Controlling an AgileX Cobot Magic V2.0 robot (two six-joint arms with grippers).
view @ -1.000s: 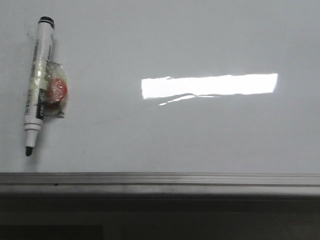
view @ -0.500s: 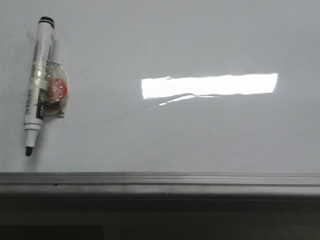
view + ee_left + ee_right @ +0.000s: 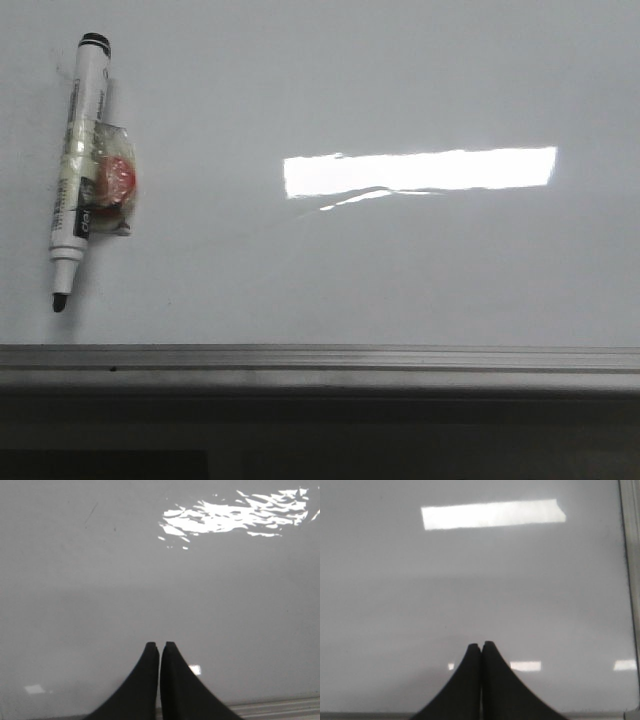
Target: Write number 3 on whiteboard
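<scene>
The whiteboard (image 3: 400, 270) carries no number 3 yet. A capless marker (image 3: 78, 165) lies at ten o'clock on it, tip toward the grey rail (image 3: 320, 358), with something red, possibly a taped magnet, on its barrel. It looks light, stiff and smooth; mid-barrel seems the best hold. The left gripper (image 3: 159, 647) and right gripper (image 3: 481, 646) are both pressed closed, holding nothing. Open board spreads toward three o'clock.

Whiteboard (image 3: 400, 270): glossy, smooth white surface; edge rail (image 3: 320, 358): brushed grey metal. Marker (image 3: 77, 160): white plastic barrel.
</scene>
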